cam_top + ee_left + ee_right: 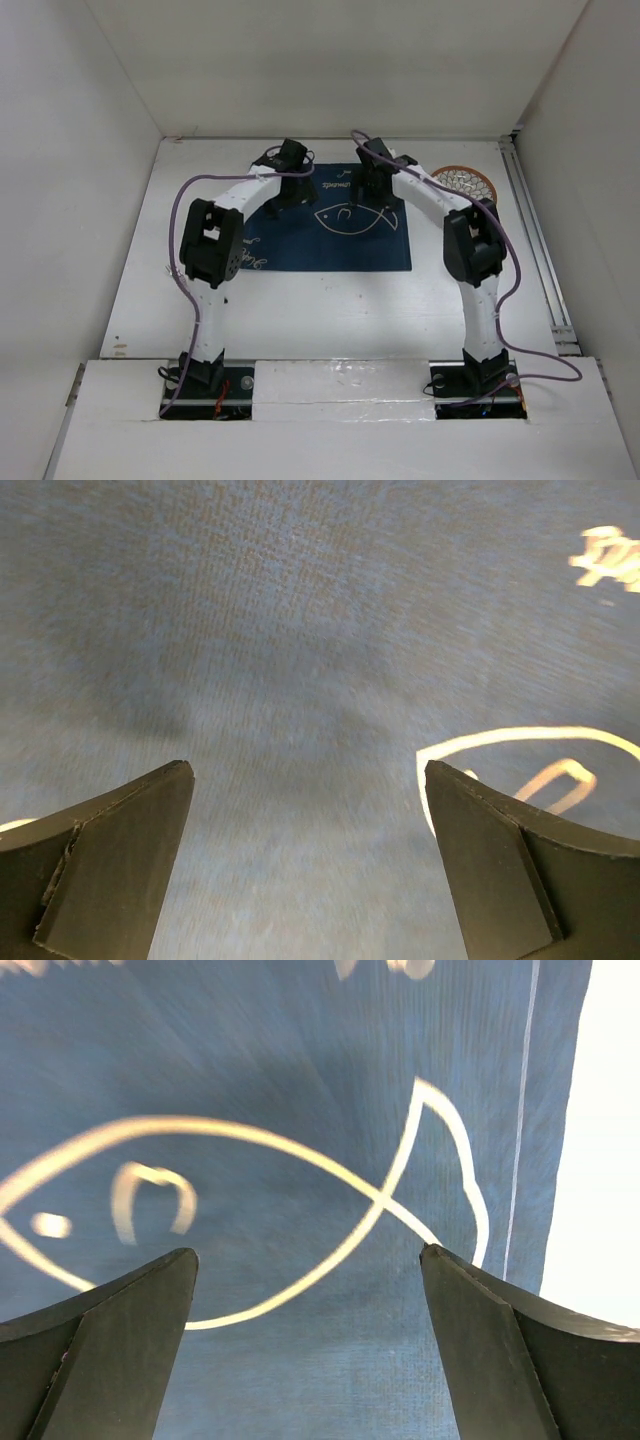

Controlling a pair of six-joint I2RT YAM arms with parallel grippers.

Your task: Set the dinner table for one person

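White walls are closing in the table, which is filling the middle of the top view. A blue mat is lying at upper centre, and a round orange-rimmed dish is sitting just beside its upper right corner. The left arm and right arm are both reaching over the mat's far half.

In the left wrist view, the left gripper is hanging spread over bare blue cloth, holding nothing.

In the right wrist view, the right gripper is likewise gaping empty over the fish drawing, with white table showing at the right edge.

The mat looks placed. The dish is probably coming next, calling for the right arm to swing right and close on its rim.
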